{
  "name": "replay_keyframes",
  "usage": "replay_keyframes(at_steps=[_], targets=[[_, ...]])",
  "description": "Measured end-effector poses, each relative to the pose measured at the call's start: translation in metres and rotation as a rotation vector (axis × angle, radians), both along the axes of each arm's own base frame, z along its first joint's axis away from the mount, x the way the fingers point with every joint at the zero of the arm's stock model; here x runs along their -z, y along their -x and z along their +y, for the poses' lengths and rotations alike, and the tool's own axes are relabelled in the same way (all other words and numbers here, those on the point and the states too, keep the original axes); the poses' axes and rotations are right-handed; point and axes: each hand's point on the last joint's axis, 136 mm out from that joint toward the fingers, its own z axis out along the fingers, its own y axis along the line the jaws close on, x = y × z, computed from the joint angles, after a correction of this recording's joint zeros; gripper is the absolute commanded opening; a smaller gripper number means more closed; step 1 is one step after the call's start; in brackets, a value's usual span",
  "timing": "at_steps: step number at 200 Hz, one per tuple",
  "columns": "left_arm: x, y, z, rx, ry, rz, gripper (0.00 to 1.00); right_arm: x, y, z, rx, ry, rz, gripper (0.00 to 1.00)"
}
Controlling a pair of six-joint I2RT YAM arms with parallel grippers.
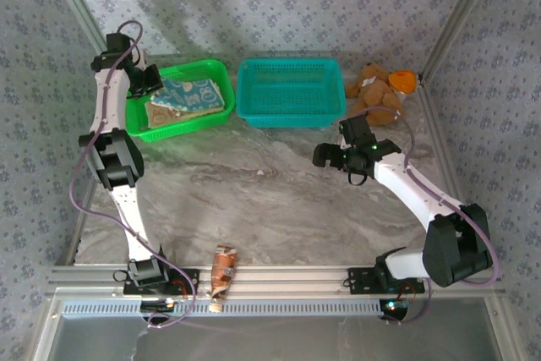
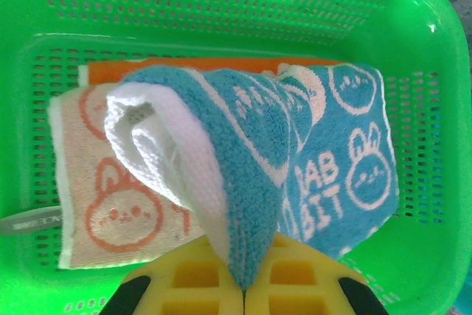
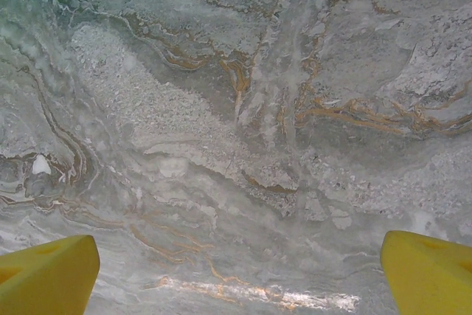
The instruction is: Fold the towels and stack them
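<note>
Three towels lie stacked in the green basket (image 2: 221, 5) at the back left (image 1: 215, 69). The teal towel (image 2: 346, 175) with white faces is on top, and one corner of it is lifted and pinched between the yellow pads of my left gripper (image 2: 245, 285), which is shut on it. Under it lies the pale peach towel (image 2: 110, 212) with orange animals, and an orange towel (image 2: 184, 64) shows as a strip at the far edge. In the top view the towels (image 1: 190, 97) sit beside my left gripper (image 1: 145, 82). My right gripper (image 3: 236, 285) hovers open over bare marble, right of centre (image 1: 342, 156).
A teal basket (image 1: 290, 90) stands next to the green one at the back. A brown teddy bear (image 1: 378, 90) sits at the back right. A small brown packet (image 1: 223, 266) lies at the near edge by the rail. Patterned walls close in the sides.
</note>
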Motion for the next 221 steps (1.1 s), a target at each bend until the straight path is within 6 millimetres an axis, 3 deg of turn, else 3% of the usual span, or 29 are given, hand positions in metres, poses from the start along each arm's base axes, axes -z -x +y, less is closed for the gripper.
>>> replay_keyframes(at_steps=[55,117,149,155,183,200,221], targets=[[0.011,-0.001,0.014,-0.029,-0.019,0.018,0.0,0.0,0.001,0.001,0.002,-0.003,0.002,1.0],[0.056,-0.007,0.025,-0.056,-0.053,0.098,0.04,0.0,0.001,0.001,0.01,0.001,0.002,1.0],[0.07,-0.007,0.034,-0.078,-0.099,0.128,0.04,0.001,0.002,0.001,0.007,0.002,0.005,1.0],[0.072,-0.007,0.036,-0.081,-0.11,0.131,0.11,0.001,0.002,0.001,0.007,0.002,0.005,1.0],[0.079,-0.007,0.047,-0.1,-0.171,0.149,0.62,0.001,0.002,0.001,0.008,0.005,0.008,1.0],[0.08,-0.005,0.054,-0.121,-0.204,0.16,0.79,0.001,0.002,0.001,0.009,0.005,0.007,1.0],[0.081,-0.003,0.058,-0.131,-0.227,0.172,0.91,-0.001,0.002,0.001,0.009,0.003,0.002,1.0]])
